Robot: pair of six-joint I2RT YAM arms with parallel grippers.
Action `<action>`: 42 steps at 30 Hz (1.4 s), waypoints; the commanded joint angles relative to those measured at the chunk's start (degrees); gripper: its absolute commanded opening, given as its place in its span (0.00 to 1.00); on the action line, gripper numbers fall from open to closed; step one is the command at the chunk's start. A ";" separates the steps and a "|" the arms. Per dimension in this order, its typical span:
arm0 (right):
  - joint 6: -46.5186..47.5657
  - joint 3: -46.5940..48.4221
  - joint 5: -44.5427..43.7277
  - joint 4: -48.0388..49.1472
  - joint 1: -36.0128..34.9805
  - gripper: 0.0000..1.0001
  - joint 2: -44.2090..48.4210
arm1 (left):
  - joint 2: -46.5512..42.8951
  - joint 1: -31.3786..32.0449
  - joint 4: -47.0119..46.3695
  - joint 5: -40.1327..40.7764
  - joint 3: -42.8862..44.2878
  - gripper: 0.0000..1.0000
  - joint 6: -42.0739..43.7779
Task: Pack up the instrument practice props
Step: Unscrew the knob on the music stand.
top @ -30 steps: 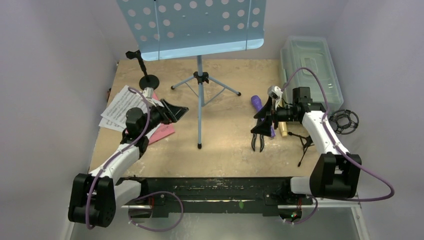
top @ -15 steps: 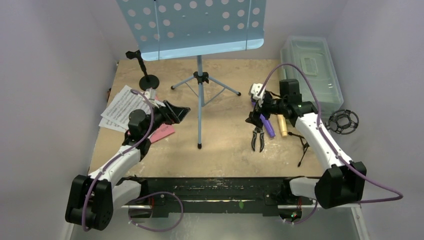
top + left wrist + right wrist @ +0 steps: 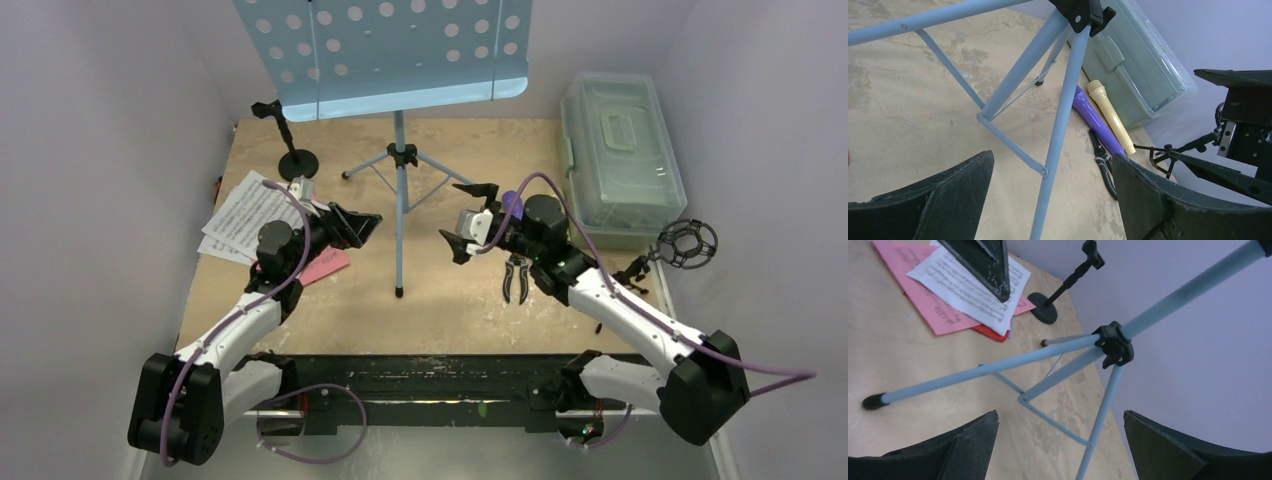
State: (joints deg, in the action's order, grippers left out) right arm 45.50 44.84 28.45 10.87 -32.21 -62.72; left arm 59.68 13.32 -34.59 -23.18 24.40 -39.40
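The light-blue perforated music desk point(image 3: 385, 50) stands on its pole and tripod legs point(image 3: 400, 200) at mid-table. My left gripper point(image 3: 362, 228) is open and empty just left of the pole; a leg point(image 3: 1063, 125) stands beyond its fingertips point(image 3: 1052, 156). My right gripper point(image 3: 462, 214) is open and empty just right of the pole, facing the tripod hub point(image 3: 1113, 345). The purple microphone point(image 3: 1093, 120) and cream microphone point(image 3: 1110, 117) lie side by side by the box. White and red sheet-music pages point(image 3: 250, 215) lie at the left. The round-base pole point(image 3: 290, 150) stands behind them. The black mic tripod point(image 3: 640, 265) lies at the right.
A translucent grey-green box point(image 3: 620, 155) with its lid shut stands at the back right. Black pliers point(image 3: 516, 278) lie under my right arm. A black ring mount point(image 3: 690, 243) hangs past the table's right edge. Walls close in on three sides.
My right arm has swung left, away from above the microphones, and now faces the stand's pole with its jaws open. My left gripper has barely moved.
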 commanded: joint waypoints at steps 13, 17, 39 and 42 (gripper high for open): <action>0.77 6.61 -11.16 32.67 -4.41 0.92 -19.59 | 1.05 1.27 -6.81 -1.19 -2.42 0.87 -1.73; 0.58 11.06 -11.04 33.23 -4.50 0.85 -25.11 | 0.80 1.31 -6.55 -1.13 -2.57 0.87 -1.53; 9.27 17.61 -10.98 26.48 -4.52 0.18 -32.20 | 3.10 1.36 -5.43 -1.62 -1.87 0.87 -1.52; 14.19 17.91 -9.78 24.68 -4.51 0.09 -32.45 | 2.84 1.36 -5.08 -1.66 -1.75 0.87 -1.39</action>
State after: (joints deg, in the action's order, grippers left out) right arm 52.21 61.23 17.67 38.48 -36.38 -96.27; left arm 62.81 14.35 -38.04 -23.83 22.57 -40.93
